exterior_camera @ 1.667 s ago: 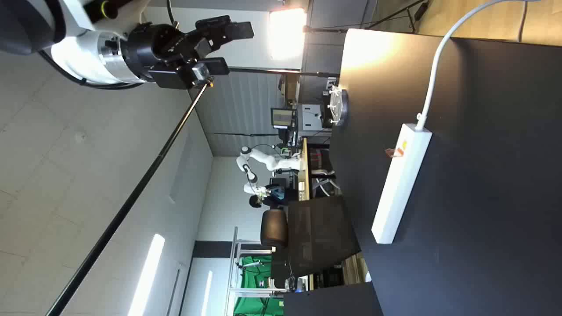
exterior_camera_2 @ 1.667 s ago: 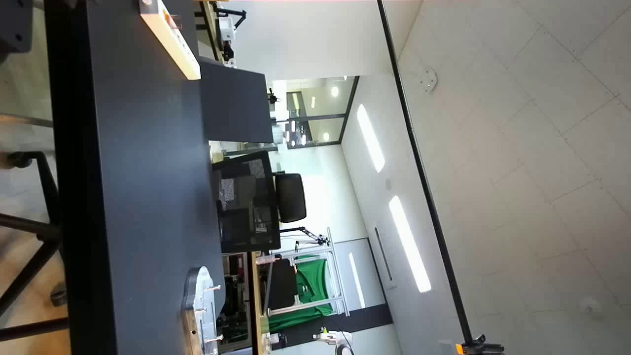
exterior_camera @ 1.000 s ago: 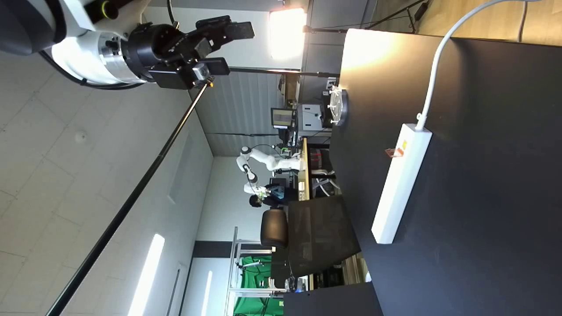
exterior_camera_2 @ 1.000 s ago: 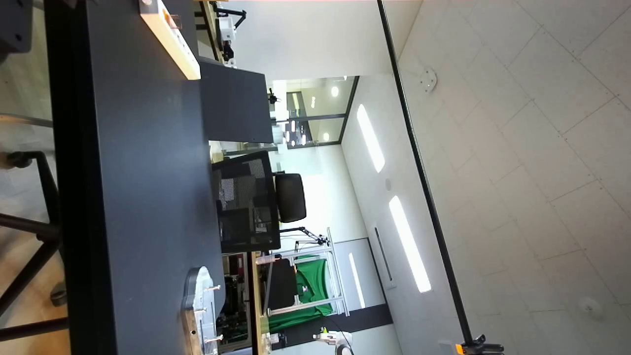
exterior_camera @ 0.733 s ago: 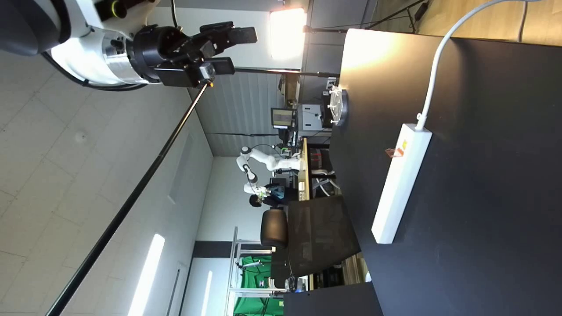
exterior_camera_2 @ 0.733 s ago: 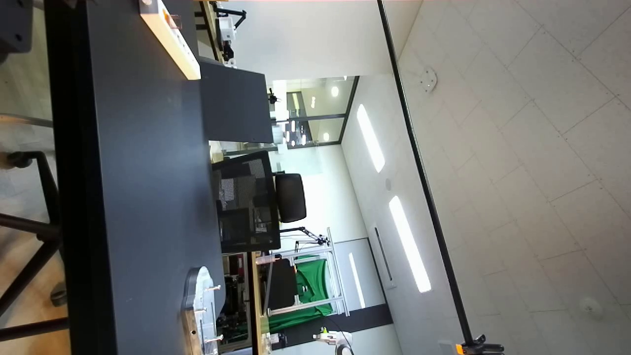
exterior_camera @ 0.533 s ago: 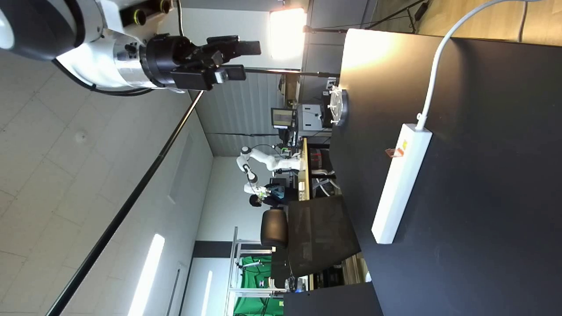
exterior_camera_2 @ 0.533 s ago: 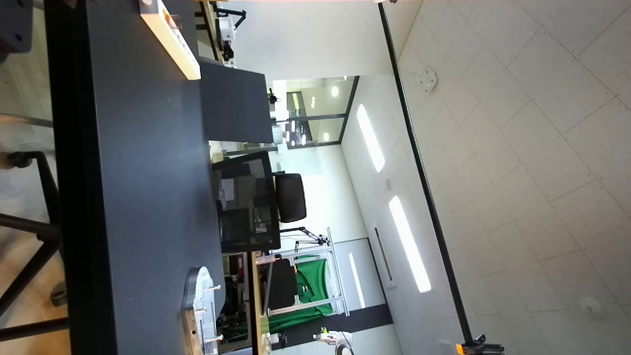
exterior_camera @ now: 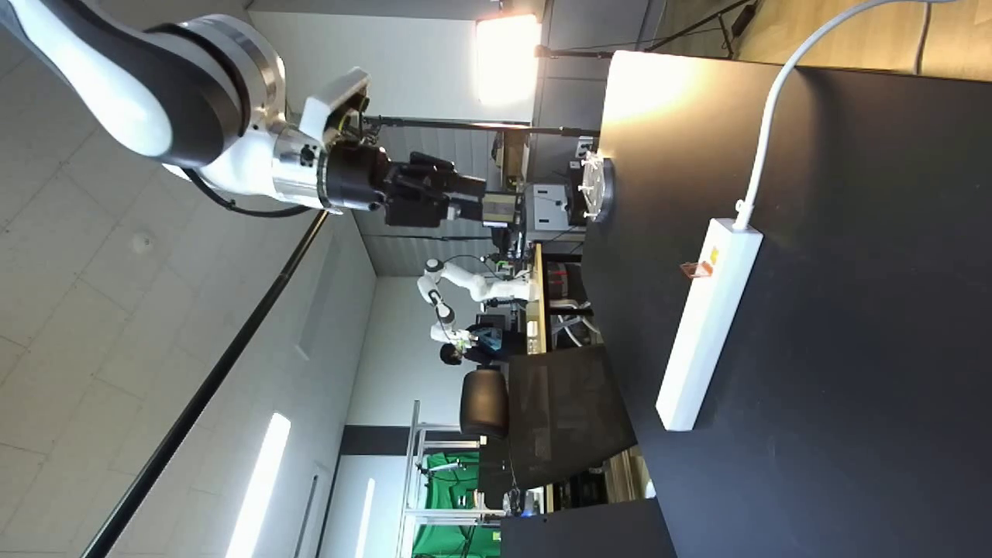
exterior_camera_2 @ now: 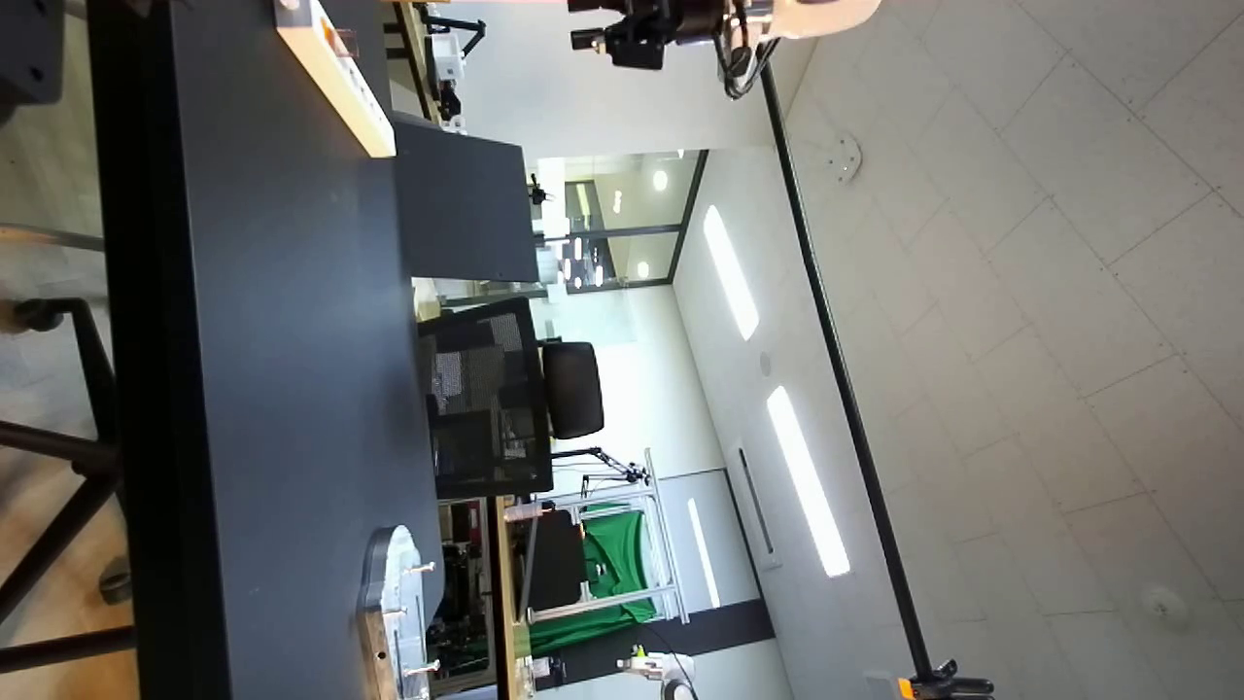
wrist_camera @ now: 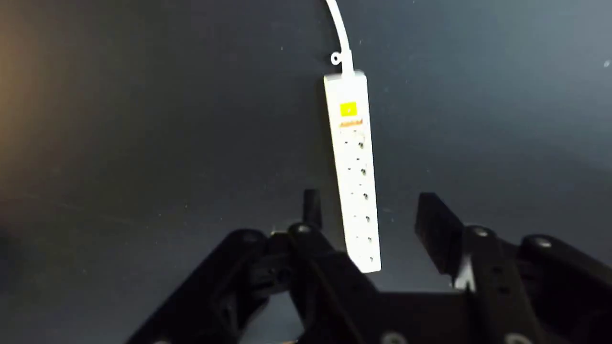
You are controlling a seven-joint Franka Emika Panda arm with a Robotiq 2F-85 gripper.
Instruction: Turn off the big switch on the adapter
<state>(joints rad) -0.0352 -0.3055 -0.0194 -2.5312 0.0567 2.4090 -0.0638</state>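
Observation:
The adapter is a long white power strip (exterior_camera: 709, 325) lying on the dark table; it also shows in an exterior view (exterior_camera_2: 340, 83) and in the wrist view (wrist_camera: 353, 177). Near its cord end are a yellow patch (wrist_camera: 348, 109) and an orange strip, the edge of a reddish clear flap (exterior_camera: 696, 270) standing up from the strip. The switch's position cannot be made out. My gripper (exterior_camera: 474, 197) is open and empty, high above the table; it also shows at the top of an exterior view (exterior_camera_2: 586, 21). In the wrist view its fingers (wrist_camera: 368, 197) appear on either side of the strip's socket end.
A white cord (exterior_camera: 767, 124) runs from the strip over the table edge. A clear board with pegs (exterior_camera: 595, 186) stands at another edge of the dark table (exterior_camera: 868, 372). A black pole (exterior_camera: 232, 364) crosses behind the arm. An office chair (exterior_camera_2: 486, 399) stands beyond the table.
The arm has swung and lowered, bringing the gripper nearer the table and the strip. The gripper has come into sight in an exterior view. The strip and flap have not moved.

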